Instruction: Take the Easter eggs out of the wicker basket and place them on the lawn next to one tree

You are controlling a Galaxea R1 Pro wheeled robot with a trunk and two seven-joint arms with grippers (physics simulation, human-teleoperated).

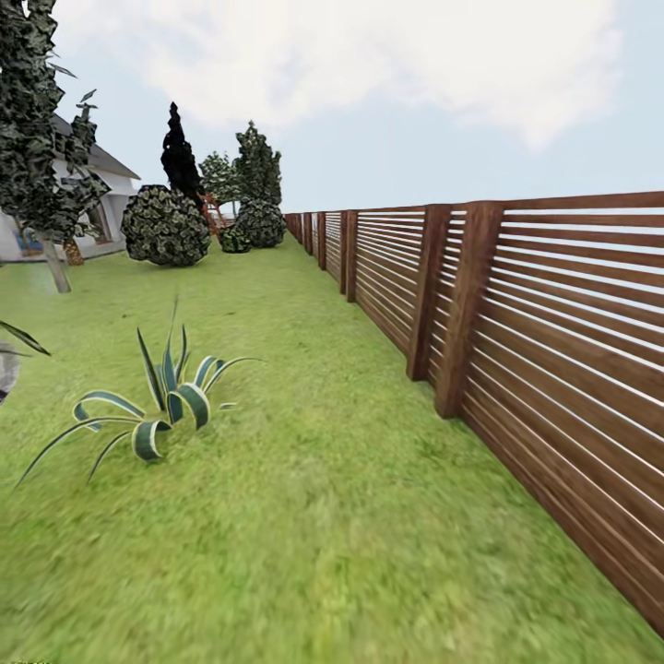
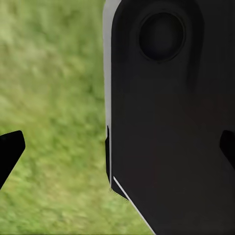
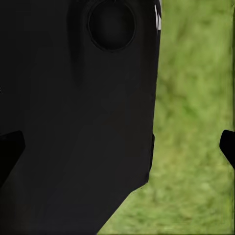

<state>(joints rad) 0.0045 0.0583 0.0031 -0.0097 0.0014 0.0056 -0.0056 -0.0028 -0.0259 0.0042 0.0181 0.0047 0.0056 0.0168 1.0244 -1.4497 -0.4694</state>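
Observation:
I am out on the lawn (image 1: 304,498) of the garden, looking along its length. A tree (image 1: 41,157) with a pale straight trunk and dark leaves flecked with white stands at the far left. The Easter eggs and the wicker basket are out of view. My left gripper (image 2: 120,149) is open, its dark fingertips (image 2: 12,152) spread wide over grass and a dark panel of my own body. My right gripper (image 3: 120,147) is also open, with nothing between its fingertips (image 3: 227,147).
A brown slatted wooden fence (image 1: 553,369) runs along the whole right side. A spiky striped plant (image 1: 161,406) grows at the near left. Round dark bushes (image 1: 166,226) and conifers stand far ahead, with a white house (image 1: 112,198) behind the tree.

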